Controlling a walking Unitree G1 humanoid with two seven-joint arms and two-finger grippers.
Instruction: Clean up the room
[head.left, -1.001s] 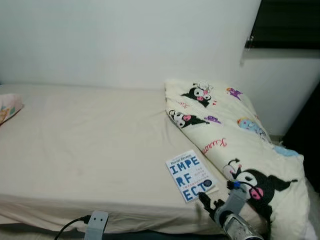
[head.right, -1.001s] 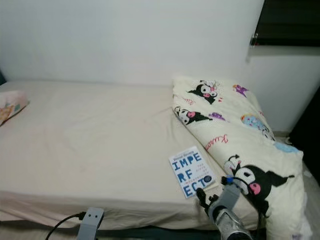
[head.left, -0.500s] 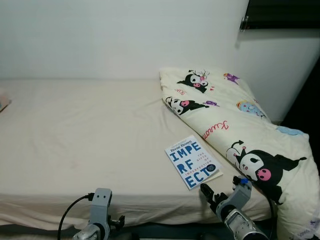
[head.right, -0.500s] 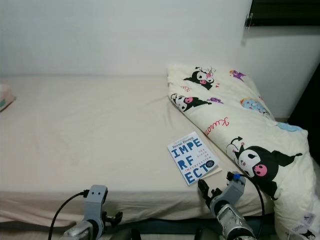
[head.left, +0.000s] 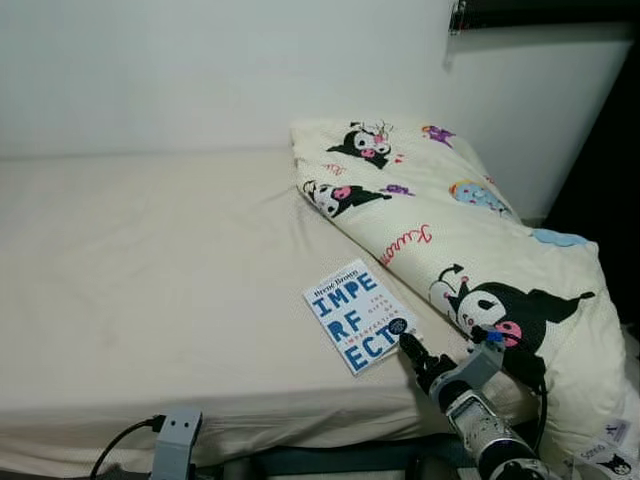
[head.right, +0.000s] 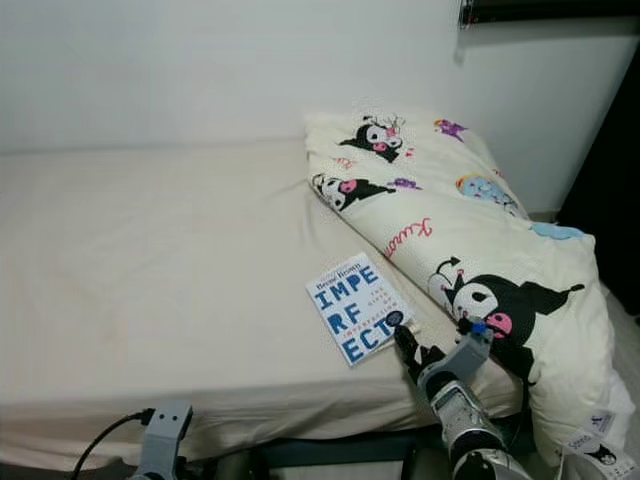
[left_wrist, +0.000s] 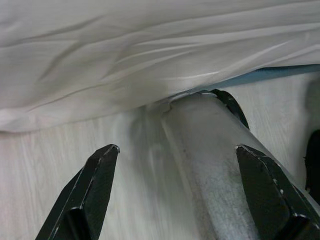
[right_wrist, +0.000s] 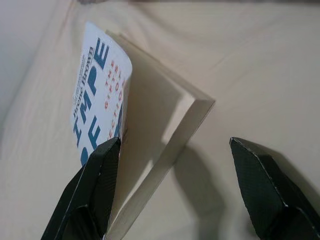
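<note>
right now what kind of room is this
Most likely a bedroom: a bed with a cream sheet stands against a white wall, a cartoon-print duvet is bunched at one end, and a paperback book lies on the mattress.

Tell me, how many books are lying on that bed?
1. The book, white with blue letters, lies flat near the bed's front edge, beside the cartoon-print duvet. The right end effector is at its corner. Others could be hidden under the duvet.

books: one (head.left: 356, 316) before me
duvets: one (head.left: 470, 250)
beds: one (head.left: 150, 260)
my grippers: two (right_wrist: 175, 190), (left_wrist: 180, 190)
</note>
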